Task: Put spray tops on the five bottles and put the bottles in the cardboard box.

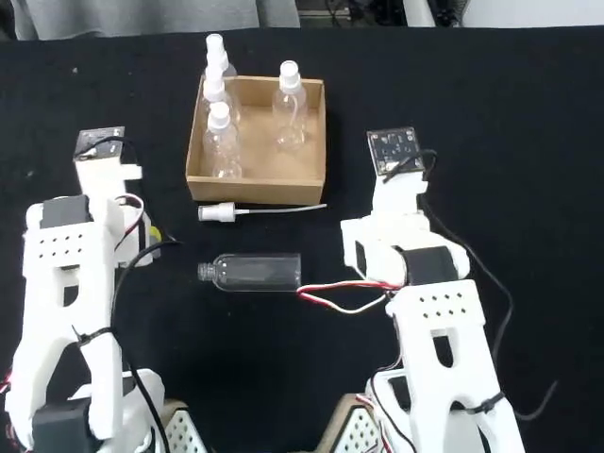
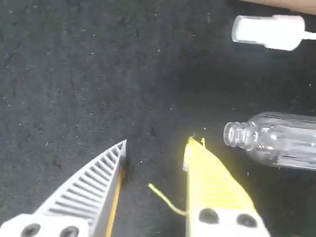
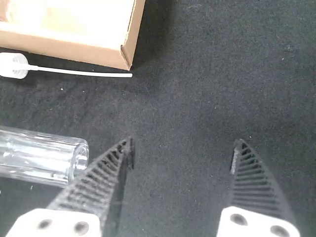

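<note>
A clear uncapped bottle (image 1: 253,272) lies on its side on the black table, its neck toward the left arm. A loose white spray top (image 1: 219,212) with a long thin tube lies between it and the cardboard box (image 1: 257,187). Several capped bottles (image 1: 290,99) stand in the box. My left gripper (image 2: 155,145) is open just above the cloth, a little short of the bottle's neck (image 2: 237,136), with the spray top (image 2: 269,32) farther off. My right gripper (image 3: 182,145) is open and empty beside the bottle's base (image 3: 42,159), the spray top (image 3: 14,65) and box corner (image 3: 126,57) beyond.
Black cloth covers the table. Red and white cables (image 1: 344,297) trail from the right arm (image 1: 415,274) close to the lying bottle's base. The left arm (image 1: 75,255) stands at the table's left. Open cloth lies right of the box.
</note>
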